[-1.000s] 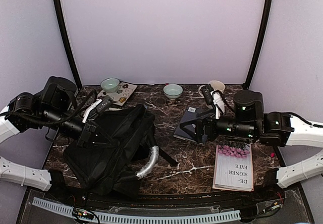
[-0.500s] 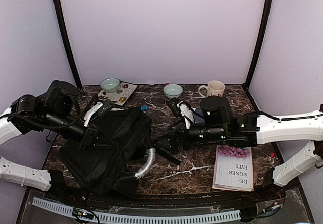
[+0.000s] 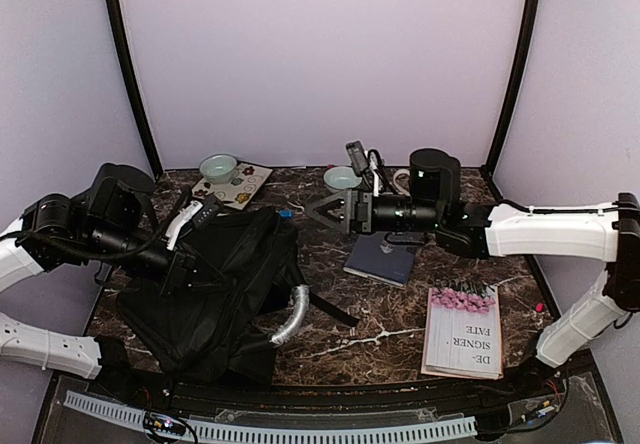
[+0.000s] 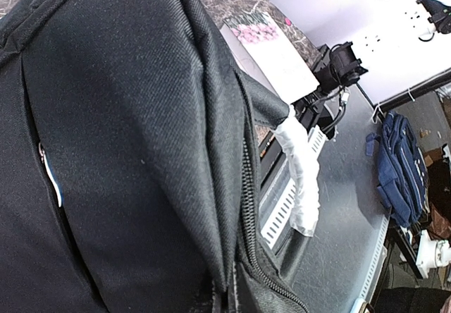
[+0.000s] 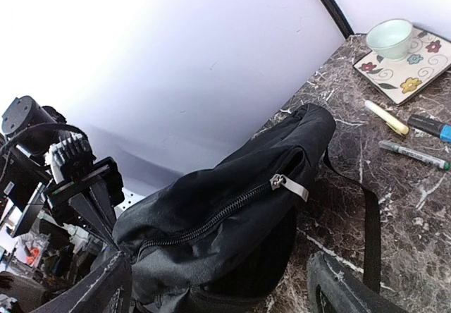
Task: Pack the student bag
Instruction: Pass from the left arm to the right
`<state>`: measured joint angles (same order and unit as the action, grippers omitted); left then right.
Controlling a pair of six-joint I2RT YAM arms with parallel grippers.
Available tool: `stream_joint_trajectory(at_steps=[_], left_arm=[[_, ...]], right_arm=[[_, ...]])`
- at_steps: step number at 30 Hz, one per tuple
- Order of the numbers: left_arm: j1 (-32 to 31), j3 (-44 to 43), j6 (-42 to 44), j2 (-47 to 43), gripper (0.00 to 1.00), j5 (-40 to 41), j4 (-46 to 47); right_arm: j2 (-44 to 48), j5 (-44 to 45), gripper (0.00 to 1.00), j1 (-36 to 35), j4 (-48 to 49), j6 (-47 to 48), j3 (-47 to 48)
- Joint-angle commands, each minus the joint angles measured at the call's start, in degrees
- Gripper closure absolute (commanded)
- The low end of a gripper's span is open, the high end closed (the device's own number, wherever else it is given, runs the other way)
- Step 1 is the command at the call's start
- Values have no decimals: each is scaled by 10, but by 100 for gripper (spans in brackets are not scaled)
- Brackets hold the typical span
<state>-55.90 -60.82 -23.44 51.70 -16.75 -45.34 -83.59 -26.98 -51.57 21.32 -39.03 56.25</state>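
One student bag [image 3: 225, 284], slumped on the left half of the marble tabletop [image 3: 400, 309].
The left gripper [image 3: 183, 264] is pressed together on the bag's fabric. The right gripper [image 3: 322, 211] hangs spread and empty by the bag's far corner. I count two pale bowls, one on a flowered plate [image 3: 245, 186] and one bare [image 3: 342, 177], three pens [image 5: 412, 154], one blue notebook [image 3: 380, 259] and one pink-flowered book [image 3: 462, 332].

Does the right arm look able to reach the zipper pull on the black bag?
Probably yes: the right gripper is open, facing the student bag, nothing between it and the zipper pull.
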Motion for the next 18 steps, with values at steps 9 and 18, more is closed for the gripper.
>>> stream_joint_trajectory(at_steps=[9,18], left_arm=[[-2,-5,-21,1,100,19,55],[-2,9,-38,-7,100,20,73]], right_arm=[[-115,-132,29,10,-87,-27,134],[-157,-147,45,10,-66,-68,132]])
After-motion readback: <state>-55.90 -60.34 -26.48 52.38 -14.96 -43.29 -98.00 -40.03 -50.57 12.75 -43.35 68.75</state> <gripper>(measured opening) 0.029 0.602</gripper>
